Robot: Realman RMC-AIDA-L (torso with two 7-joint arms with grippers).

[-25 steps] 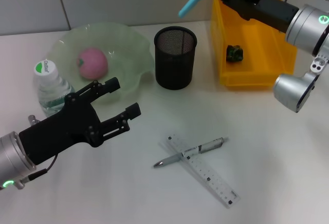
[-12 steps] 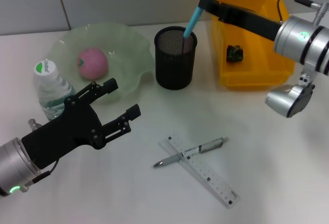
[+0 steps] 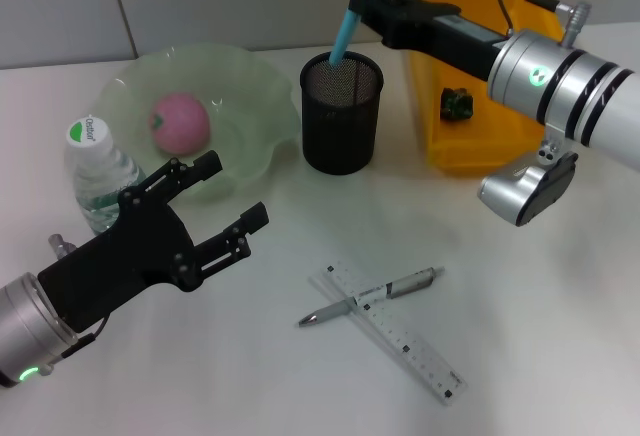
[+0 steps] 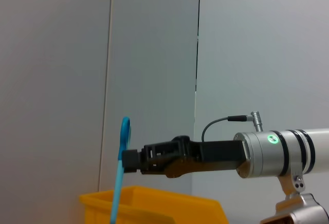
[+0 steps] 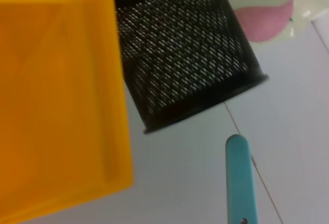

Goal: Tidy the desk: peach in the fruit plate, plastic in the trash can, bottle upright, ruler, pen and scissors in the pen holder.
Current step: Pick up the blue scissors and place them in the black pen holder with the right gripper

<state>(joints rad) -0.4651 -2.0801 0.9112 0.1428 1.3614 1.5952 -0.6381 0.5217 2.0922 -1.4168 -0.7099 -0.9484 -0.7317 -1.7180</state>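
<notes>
Two stationery items lie nearest on the desk (image 3: 540,306): the ruler (image 3: 395,331) and the pen (image 3: 372,296), crossed over each other. The left gripper (image 3: 215,201) hovers low beside them, fingers spread and empty (the bottle (image 3: 98,171) stands upright just behind it). Farther back, the peach (image 3: 180,122) sits in the fruit plate (image 3: 255,86). The right gripper (image 3: 362,4) is clamped on the blue scissors (image 3: 352,16), whose tips are still above the pen holder (image 3: 341,111). Dark plastic (image 3: 458,103) lies in the yellow trash can (image 3: 510,151).
</notes>
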